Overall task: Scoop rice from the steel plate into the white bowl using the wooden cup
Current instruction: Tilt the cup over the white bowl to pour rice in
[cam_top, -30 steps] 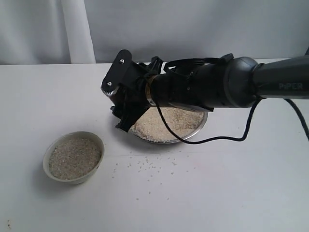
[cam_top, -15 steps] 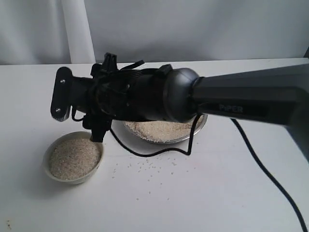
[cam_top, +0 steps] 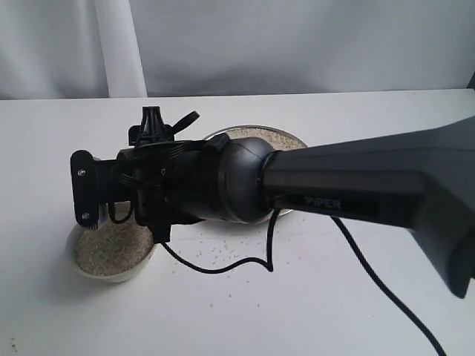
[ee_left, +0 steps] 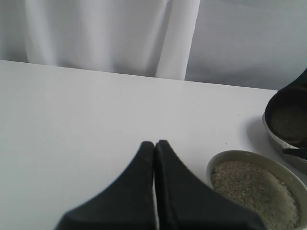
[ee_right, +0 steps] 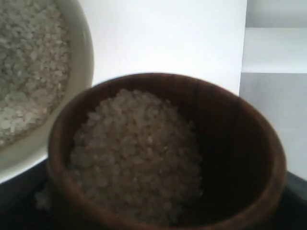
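Rice (ee_right: 134,148) fills the wooden cup (ee_right: 240,143), clamped between wide-set jaws of the right gripper (cam_top: 152,215) above the white bowl (cam_top: 111,276), at 8 o'clock from the steel plate (cam_top: 297,139). The left gripper (ee_left: 154,143) is pressed closed, empty.

Bright, even light; the wooden cup (ee_right: 232,143) looks blurred.

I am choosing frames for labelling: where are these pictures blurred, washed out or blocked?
Exterior view: sharp, but the dark arm hides most of the steel plate and part of the white bowl. Left wrist view: the left pincer is soft, the bowl's rice clear. Right wrist view: the wooden cup is slightly blurred, the table behind washed out.
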Controlling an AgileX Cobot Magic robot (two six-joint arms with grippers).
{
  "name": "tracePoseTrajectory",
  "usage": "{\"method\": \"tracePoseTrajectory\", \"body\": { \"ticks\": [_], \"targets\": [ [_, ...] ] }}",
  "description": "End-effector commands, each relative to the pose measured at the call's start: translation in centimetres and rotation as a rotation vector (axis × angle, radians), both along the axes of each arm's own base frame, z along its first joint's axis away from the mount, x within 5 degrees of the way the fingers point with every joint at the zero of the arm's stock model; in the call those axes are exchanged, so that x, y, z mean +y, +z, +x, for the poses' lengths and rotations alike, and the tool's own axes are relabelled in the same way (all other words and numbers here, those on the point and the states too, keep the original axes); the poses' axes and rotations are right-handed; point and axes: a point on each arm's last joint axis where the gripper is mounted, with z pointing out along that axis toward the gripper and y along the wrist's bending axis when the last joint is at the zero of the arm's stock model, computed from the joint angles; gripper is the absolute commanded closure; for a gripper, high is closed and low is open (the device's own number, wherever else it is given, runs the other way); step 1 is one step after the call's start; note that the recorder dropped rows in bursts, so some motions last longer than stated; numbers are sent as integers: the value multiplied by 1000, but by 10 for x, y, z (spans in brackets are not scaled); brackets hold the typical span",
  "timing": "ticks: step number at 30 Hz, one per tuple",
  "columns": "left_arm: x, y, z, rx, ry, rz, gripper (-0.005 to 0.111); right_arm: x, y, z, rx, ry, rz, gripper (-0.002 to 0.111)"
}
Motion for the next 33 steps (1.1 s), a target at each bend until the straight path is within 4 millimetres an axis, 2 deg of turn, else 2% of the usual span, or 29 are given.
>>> {"method": "tracePoseTrajectory", "body": {
  "ticks": [1, 8, 19, 21, 24, 25, 33],
  "targets": [
    [-1, 0, 0, -6, -7, -10, 107, 4, 5, -7, -37, 26, -57, 108],
    [-1, 0, 0, -6, -7, -10, 107, 11, 5, -18, -61, 80, -104, 108],
    [-1, 0, 0, -6, -7, -10, 107, 12, 9, -16, -138, 138, -168, 108],
    [-1, 0, 0, -6, -7, -10, 107, 12, 2, -14, -154, 144, -206, 108],
    [-1, 0, 0, -6, -7, -10, 107, 14, -26, -11, -210, 147, -327, 108],
    [-1, 0, 0, -6, -7, -10, 107, 15, -30, -11, -219, 139, -330, 108],
    [-1, 0, 0, -6, -7, -10, 107, 21, -23, -14, -298, 139, -349, 108]
  ]
}}
